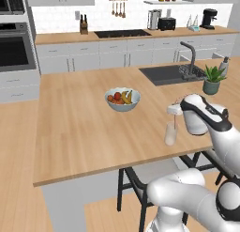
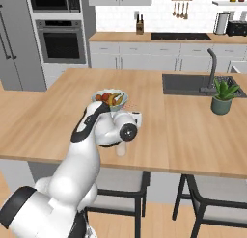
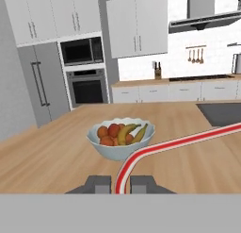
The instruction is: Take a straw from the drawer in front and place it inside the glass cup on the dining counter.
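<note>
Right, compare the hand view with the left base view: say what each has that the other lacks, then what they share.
Hand view: the straw close up, striped, running down between the gripper fingertips; also a tall grey fridge.

Left base view: the glass cup on the dining counter, directly below the gripper; a sink faucet and potted plant.

Both: the fruit bowl and wall oven.

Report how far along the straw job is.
Done: the straw is out of its drawer and clamped in the gripper, fingers either side. In hand: the gripper hangs over the dining counter, just above the glass cup. Left: lower the straw into the cup and let go; whether its lower end has already entered is unclear.
</note>
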